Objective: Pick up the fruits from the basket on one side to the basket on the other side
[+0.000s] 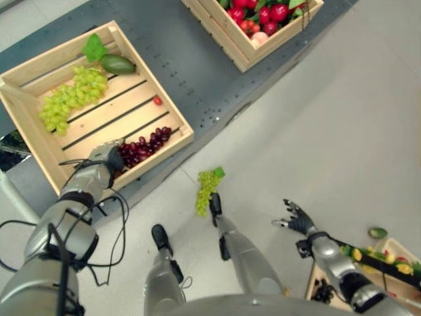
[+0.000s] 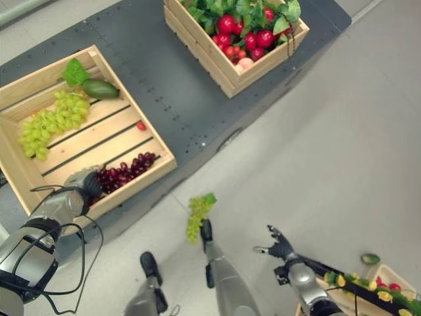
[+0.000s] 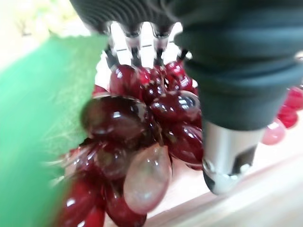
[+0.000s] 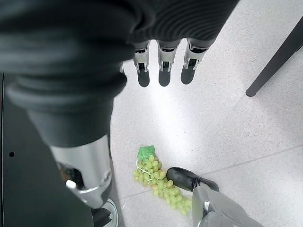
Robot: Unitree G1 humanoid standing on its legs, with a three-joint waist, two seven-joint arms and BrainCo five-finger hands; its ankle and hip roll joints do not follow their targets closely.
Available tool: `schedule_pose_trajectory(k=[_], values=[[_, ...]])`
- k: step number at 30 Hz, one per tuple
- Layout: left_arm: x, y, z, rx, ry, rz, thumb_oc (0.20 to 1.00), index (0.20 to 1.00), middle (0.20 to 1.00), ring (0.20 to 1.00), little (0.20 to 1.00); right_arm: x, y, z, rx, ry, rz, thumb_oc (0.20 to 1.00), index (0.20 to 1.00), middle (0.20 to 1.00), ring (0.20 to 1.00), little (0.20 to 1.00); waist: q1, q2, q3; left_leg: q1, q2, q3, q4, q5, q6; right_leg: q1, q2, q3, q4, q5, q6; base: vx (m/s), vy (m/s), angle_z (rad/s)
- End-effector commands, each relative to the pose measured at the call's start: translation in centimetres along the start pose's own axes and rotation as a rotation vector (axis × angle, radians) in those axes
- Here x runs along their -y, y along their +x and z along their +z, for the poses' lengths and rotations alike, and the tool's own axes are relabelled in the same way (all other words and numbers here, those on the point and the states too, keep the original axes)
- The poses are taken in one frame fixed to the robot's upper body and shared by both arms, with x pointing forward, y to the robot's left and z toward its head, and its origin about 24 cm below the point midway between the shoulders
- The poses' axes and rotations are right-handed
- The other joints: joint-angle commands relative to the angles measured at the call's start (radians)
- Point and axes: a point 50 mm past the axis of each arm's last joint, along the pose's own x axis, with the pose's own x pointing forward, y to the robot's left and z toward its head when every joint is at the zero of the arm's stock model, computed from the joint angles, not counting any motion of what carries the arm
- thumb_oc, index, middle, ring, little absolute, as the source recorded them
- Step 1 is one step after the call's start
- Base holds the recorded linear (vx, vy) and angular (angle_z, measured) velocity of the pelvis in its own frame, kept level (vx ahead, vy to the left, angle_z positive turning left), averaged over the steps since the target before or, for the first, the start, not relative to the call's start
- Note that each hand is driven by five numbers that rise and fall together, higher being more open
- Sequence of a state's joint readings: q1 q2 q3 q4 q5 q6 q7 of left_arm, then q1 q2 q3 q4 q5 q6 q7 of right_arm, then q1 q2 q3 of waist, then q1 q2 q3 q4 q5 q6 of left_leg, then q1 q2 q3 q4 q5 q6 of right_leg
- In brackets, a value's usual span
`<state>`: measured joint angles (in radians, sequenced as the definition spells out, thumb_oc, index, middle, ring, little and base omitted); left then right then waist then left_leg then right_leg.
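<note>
Red grapes (image 3: 142,137) hide the left hand (image 1: 110,157) fingertips, grip unclear; right hand (image 1: 297,218) hangs with fingers spread.

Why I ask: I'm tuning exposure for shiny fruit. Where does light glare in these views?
Left wrist view: small white highlights dot the glossy red grapes. Right wrist view: a bright patch on the floor, beside the green grapes lying on it. Left eye view: the grey platform looks evenly lit, with no strong glare.

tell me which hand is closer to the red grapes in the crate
Left. The left hand is right at the red grapes in the wooden crate; the right hand hangs open over the floor, well away.
</note>
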<state>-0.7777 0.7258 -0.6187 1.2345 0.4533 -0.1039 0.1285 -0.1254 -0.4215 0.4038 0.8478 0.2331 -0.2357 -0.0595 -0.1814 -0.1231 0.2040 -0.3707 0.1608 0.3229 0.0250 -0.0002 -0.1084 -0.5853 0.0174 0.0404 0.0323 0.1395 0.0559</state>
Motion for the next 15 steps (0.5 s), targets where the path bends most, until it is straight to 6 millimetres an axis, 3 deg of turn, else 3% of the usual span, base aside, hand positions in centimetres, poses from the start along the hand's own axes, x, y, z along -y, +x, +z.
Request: schedule_pose_trajectory(k=[1,5,7,12,15], values=[[-1.0,0.3,0.0,-0.05,0.06,0.065,1.0,1.0,1.0,1.0,1.0,0.5,0.5,2.5,0.119,0.051,-0.012,1.0,1.0,1.0,1.0,1.0,-0.053,-0.061,0.035,0.001,0.0,-0.044,0.075,-0.024,0.019,0.004,0.015,-0.026,0.113,-0.061,0.058,-0.01,-0.001,0.06],[-3.1,0.6,0.6,-0.032,0.061,0.126,1.0,1.0,1.0,1.0,1.0,0.6,0.3,2.2,0.111,0.056,-0.02,1.0,1.0,1.0,1.0,1.0,-0.05,-0.053,0.033,-0.016,-0.001,-0.053,0.084,-0.025,0.018,0.001,0.01,-0.031,0.11,-0.06,0.056,-0.01,-0.006,0.04],[-5.2,0.7,1.0,-0.003,0.083,0.191,1.0,1.0,1.0,1.0,1.0,0.7,0.2,1.9,0.108,0.065,-0.022,1.0,1.0,1.0,1.0,1.0,-0.042,-0.043,0.037,-0.032,-0.006,-0.068,0.091,-0.024,0.019,-0.001,0.003,-0.04,0.106,-0.059,0.056,-0.01,-0.01,0.03],[-7.1,0.7,1.9,0.047,0.124,0.251,1.0,1.0,1.0,1.0,1.0,0.9,0.1,1.9,0.111,0.079,-0.029,1.0,1.0,1.0,1.0,1.0,-0.032,-0.032,0.044,-0.047,-0.012,-0.082,0.099,-0.024,0.02,-0.004,-0.003,-0.048,0.103,-0.058,0.054,-0.01,-0.013,0.07],[-8.4,0.5,3.4,0.11,0.136,0.303,1.0,1.0,1.0,1.0,1.0,0.8,-0.1,1.7,0.11,0.099,-0.033,1.0,1.0,1.0,1.0,1.0,-0.023,-0.028,0.049,-0.06,-0.013,-0.092,0.107,-0.025,0.021,-0.004,-0.007,-0.053,0.103,-0.061,0.053,-0.01,-0.022,0.08]])
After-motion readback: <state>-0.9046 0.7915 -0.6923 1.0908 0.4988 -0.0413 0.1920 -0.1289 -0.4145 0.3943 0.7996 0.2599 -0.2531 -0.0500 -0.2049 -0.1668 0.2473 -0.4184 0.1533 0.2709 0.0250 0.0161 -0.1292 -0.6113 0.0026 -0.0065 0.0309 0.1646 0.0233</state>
